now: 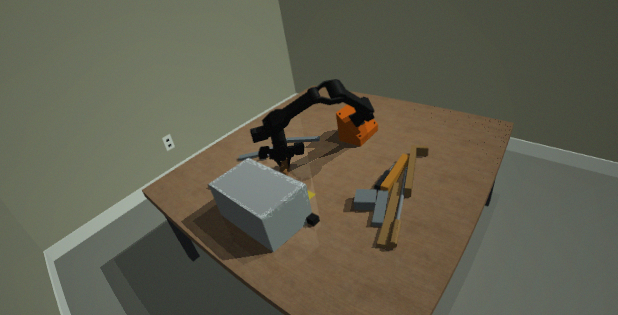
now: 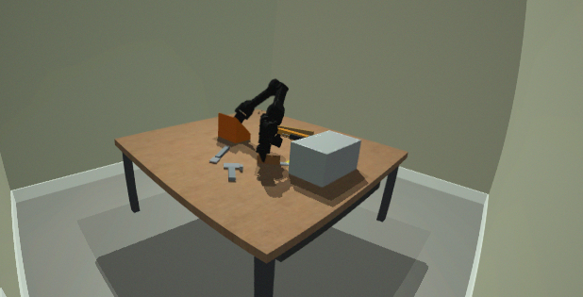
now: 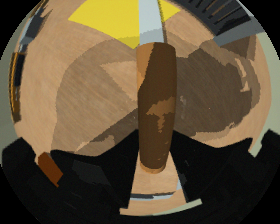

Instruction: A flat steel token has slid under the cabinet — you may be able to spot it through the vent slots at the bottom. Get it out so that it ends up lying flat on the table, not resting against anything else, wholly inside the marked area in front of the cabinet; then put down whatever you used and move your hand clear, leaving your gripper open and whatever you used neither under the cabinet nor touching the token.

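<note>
The wooden table [image 1: 350, 267] [image 2: 212, 195] [image 3: 41, 90] spread across the lower half of the top view. On it, left of centre in that view and right of centre in the exterior view, sat the pale cabinet [image 1: 260, 189] [image 2: 325, 157] [image 3: 236, 38], its dark vent slots [image 3: 226, 12] showing at the upper right of the wrist view. The black arm [image 1: 300, 104] [image 2: 278, 96] arched from its orange base [image 1: 350, 127] [image 2: 231, 131] to a place beside the cabinet.

The long wooden bars [image 1: 392, 207] [image 2: 297, 131] lay at the right of the top view, well apart from the work. The yellow patch [image 1: 311, 194] [image 2: 288, 161] [image 3: 106, 20], probably part of the marked area, showed just beside the cabinet and at the top of the wrist view.

The gripper [image 1: 283, 164] [image 2: 264, 157] [image 3: 152, 132] was closed firmly on the brown handle [image 1: 285, 167] [image 2: 270, 159] [image 3: 158, 100] of a tool. Its pale blade [image 2: 284, 163] [image 3: 151, 22] ran straight up the wrist view, out of frame, passing over the yellow; the slots lay to the right of that line. That offset, I judged, governed the coming move: the blade needed lining up with the opening before reaching in. Its far end was out of sight.

The steel token, smallest of all, could not be made out; by the task it was under the cabinet, so presumably beyond the slots, ahead and rightward of the fingers in the wrist view.
</note>
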You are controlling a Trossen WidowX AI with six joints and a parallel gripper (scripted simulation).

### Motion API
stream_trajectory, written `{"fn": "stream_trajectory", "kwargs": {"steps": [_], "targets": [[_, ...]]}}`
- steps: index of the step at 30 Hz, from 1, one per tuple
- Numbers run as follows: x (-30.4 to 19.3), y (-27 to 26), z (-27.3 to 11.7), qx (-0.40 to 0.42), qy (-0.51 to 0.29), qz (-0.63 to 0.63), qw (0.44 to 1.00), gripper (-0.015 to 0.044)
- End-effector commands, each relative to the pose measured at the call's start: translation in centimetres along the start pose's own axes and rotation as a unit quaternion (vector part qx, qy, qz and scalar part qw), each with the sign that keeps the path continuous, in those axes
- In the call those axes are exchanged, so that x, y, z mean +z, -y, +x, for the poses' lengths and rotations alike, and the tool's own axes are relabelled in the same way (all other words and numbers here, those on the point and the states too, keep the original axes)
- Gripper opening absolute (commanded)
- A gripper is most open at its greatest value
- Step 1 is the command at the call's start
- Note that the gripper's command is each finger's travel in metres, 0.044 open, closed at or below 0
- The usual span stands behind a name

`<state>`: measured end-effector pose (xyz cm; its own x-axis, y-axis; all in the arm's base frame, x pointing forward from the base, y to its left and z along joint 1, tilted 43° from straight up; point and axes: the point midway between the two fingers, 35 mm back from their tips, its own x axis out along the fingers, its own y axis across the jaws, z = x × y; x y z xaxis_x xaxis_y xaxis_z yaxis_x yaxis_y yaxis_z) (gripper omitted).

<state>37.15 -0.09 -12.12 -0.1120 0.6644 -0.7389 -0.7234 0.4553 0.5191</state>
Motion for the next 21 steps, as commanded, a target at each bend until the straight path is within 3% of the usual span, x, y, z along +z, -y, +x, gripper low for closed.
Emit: {"fn": "stream_trajectory", "kwargs": {"steps": [1,21], "targets": [[0.0,-0.5,0.1,0.002,0.001,0.001,1.0,0.0],[0.0,-2.5,0.1,0.003,0.001,0.001,1.0,0.0]]}}
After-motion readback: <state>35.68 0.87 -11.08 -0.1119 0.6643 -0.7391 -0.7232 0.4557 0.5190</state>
